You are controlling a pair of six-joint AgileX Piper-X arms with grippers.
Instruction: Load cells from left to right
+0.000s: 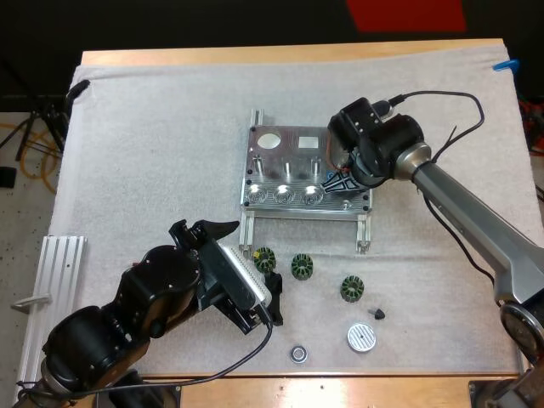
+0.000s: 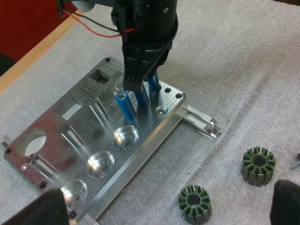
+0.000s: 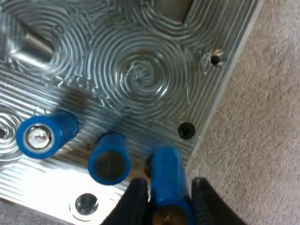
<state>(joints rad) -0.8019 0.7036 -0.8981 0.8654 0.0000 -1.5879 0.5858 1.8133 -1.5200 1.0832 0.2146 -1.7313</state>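
The left gripper [image 1: 245, 268] hung with its fingers spread wide, holding nothing. Just to its right on the white mat [image 1: 153, 136] lay three green ring parts [image 1: 302, 266], then one small metal ring [image 1: 298, 352], one silver disc [image 1: 360, 337] and one small dark cone [image 1: 379, 313].

Farther right, the right gripper [image 3: 165, 199] was clamped on one blue cell [image 3: 165, 173] from both sides. It held that cell upright at the right end of the metal fixture [image 3: 140, 70]. Two more blue cells [image 3: 44, 133] stood in the fixture just left of its fingers, making three cells in all. Left of those, three round pockets [image 2: 101, 164] sat empty.

Whether the held cell had entered its hole could not be told. If it met the rim off-centre, it would likely jam or tilt. Let go early, it might topple against the neighbouring cell [image 3: 110, 159]. That cell stood so near that the opening fingers could knock it.
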